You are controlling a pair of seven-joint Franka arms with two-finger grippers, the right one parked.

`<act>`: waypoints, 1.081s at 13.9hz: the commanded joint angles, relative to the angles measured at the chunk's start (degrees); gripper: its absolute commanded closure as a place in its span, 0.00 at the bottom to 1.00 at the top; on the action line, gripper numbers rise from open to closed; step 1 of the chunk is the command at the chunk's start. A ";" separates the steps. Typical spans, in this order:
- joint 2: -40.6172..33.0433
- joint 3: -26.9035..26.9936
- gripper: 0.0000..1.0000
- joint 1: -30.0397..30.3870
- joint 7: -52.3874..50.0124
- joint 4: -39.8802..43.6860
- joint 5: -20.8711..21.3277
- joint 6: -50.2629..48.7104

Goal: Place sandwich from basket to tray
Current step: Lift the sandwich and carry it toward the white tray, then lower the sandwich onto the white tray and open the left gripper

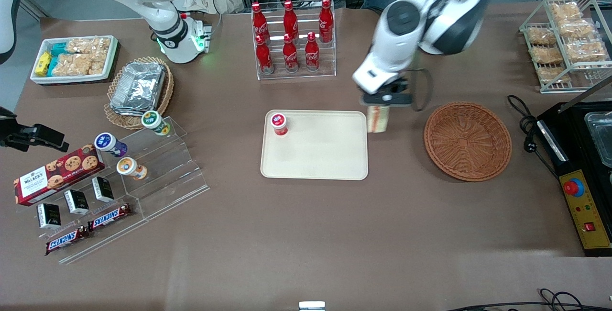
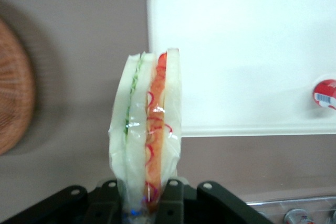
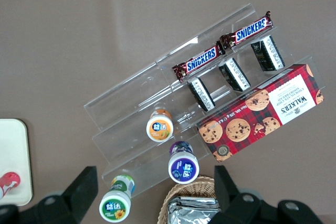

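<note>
The gripper [image 1: 385, 105] is hanging in the air between the basket [image 1: 467, 140] and the tray [image 1: 315, 167], just by the tray's edge on the working arm's side. Its fingers [image 2: 170, 198] are squeezing shut on the top of the sandwich [image 2: 147, 129], which is wrapped in clear plastic and is hanging down from the gripper, off the tabletop. In the front view the sandwich [image 1: 378, 118] is sitting right at the tray's rim, not yet over the flat part. The basket is looking empty now, so the lifting part seems to be done and the carrying part is going on. To do this well, the arm should be sliding the sandwich sideways until it is over the open middle of the tray. It should be staying away from the little red-topped cup [image 1: 278, 124] standing near the tray's corner toward the parked arm's end of the table. The wrap is looking soft and slippery, so a slow move may help. Then it should be going down low before letting go, so the sandwich is not tipping over the rim.
</note>
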 commanded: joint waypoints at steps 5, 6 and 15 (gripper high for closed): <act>12.28 0.80 1.00 -3.48 -2.68 -3.83 4.44 18.02; 13.15 0.89 1.00 -3.48 -2.77 -3.83 4.80 18.37; 17.20 0.89 0.96 -3.65 -17.44 -3.83 21.23 20.48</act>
